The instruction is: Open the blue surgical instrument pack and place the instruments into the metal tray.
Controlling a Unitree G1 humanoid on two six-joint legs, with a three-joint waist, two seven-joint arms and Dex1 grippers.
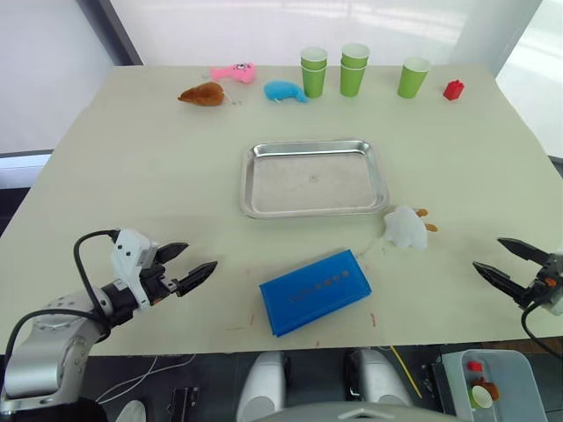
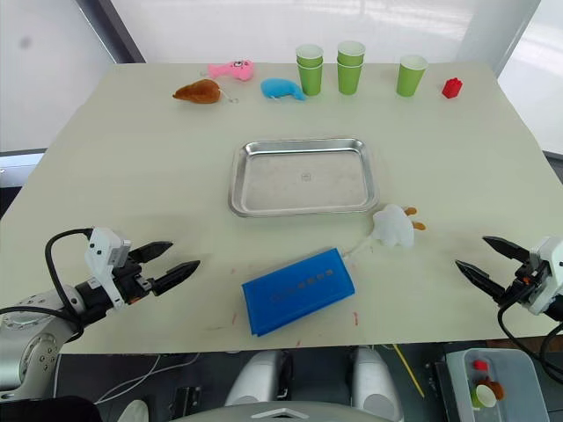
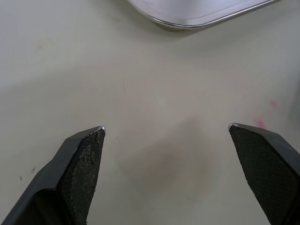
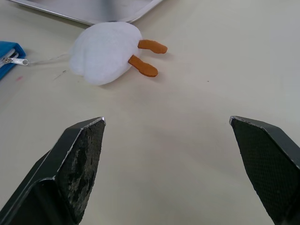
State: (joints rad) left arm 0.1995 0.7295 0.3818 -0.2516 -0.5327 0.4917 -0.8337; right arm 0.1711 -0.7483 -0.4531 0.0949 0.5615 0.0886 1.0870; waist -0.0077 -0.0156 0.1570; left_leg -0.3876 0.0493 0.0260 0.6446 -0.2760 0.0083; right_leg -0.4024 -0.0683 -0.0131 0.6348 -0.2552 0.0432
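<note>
The blue surgical instrument pack (image 1: 315,291) lies closed and flat near the table's front edge, a little askew; its zipper corner (image 4: 9,57) shows in the right wrist view. The instruments are hidden. Behind the pack, at mid-table, the metal tray (image 1: 314,177) sits empty; a stretch of its rim (image 3: 197,21) appears in the left wrist view. My left gripper (image 1: 186,262) hovers open over bare table to the left of the pack. My right gripper (image 1: 505,260) is open at the front right, well away from the pack.
A white plush toy with orange feet (image 1: 406,227) lies between tray and right gripper. Along the far edge stand green cups (image 1: 354,68), a red block (image 1: 453,89), and brown (image 1: 202,94), pink (image 1: 234,72) and blue (image 1: 285,90) plush toys. A bin (image 1: 491,387) sits below the front right corner.
</note>
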